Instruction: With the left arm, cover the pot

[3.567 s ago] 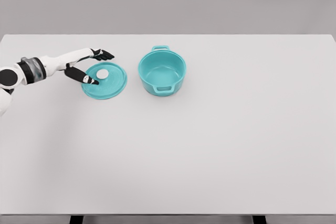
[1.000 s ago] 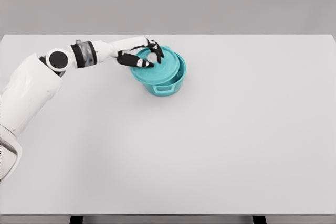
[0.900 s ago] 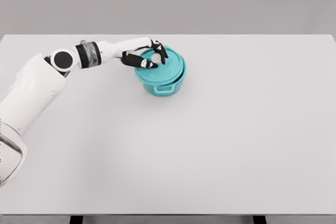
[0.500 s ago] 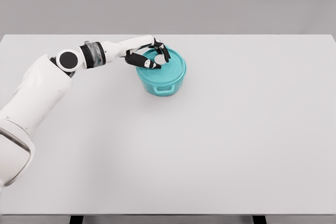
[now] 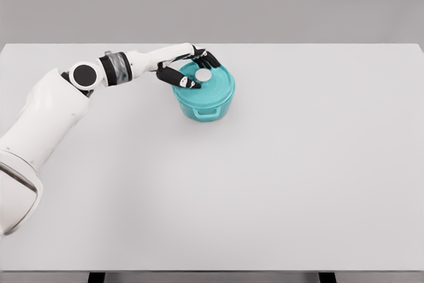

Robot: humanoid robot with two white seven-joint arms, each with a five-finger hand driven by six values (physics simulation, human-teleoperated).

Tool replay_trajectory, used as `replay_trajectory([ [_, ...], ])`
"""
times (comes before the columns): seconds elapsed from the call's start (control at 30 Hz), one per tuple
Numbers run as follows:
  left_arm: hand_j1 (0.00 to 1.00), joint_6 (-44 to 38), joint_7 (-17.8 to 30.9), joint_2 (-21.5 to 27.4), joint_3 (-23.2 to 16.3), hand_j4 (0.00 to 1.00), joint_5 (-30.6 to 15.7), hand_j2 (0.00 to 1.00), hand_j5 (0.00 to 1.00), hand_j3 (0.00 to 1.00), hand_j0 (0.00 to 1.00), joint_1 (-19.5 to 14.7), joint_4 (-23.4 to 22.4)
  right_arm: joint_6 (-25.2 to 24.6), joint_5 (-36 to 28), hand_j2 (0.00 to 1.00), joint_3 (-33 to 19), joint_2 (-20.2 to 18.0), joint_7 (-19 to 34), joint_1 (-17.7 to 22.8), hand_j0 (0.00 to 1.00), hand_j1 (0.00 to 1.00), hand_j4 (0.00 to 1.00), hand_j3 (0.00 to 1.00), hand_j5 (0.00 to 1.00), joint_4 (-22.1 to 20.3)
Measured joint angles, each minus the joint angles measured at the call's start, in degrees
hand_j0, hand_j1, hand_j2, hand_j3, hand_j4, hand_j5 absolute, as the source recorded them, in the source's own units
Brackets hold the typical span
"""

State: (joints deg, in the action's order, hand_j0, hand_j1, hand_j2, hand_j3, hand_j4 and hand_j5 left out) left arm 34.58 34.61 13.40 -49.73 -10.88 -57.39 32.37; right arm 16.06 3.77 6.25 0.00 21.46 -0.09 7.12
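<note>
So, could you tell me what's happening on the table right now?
The robot's left hand is at the teal lid, which now sits on the teal pot near the back of the white table. The fingers look spread around the lid's white knob rather than closed on it. The right arm is out of view.

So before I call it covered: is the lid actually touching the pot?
Touching. The head view shows the lid seated flat on the pot, no gap at the rim. The left hand hovers around the knob.
</note>
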Motion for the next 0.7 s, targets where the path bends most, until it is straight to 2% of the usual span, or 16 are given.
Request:
replay_trajectory([
  [0.13, 0.84, 0.27, 0.22, 0.26, 0.28, 0.84, 0.95, 0.84, 0.84, 0.84, 0.84, -0.09, 0.02, 0.00, 0.00, 1.00, 0.00, 0.00, -0.01, 0.00, 1.00, 1.00, 1.00, 1.00, 1.00, 0.00],
  [0.6, 0.84, 0.54, 0.40, 0.26, 0.45, 0.84, 1.85, 0.84, 0.84, 0.84, 0.84, -0.18, 0.49, 0.00, -0.01, 1.00, 0.00, 0.00, -0.01, 0.00, 1.00, 1.00, 1.00, 1.00, 1.00, 0.00],
  [0.7, 0.88, 0.55, 0.41, 0.35, 0.48, 0.88, 1.85, 0.88, 0.88, 0.88, 0.88, -0.18, 0.50, 0.00, -0.01, 1.00, 0.00, 0.00, -0.01, 0.00, 1.00, 1.00, 1.00, 1.00, 1.00, 0.00],
])
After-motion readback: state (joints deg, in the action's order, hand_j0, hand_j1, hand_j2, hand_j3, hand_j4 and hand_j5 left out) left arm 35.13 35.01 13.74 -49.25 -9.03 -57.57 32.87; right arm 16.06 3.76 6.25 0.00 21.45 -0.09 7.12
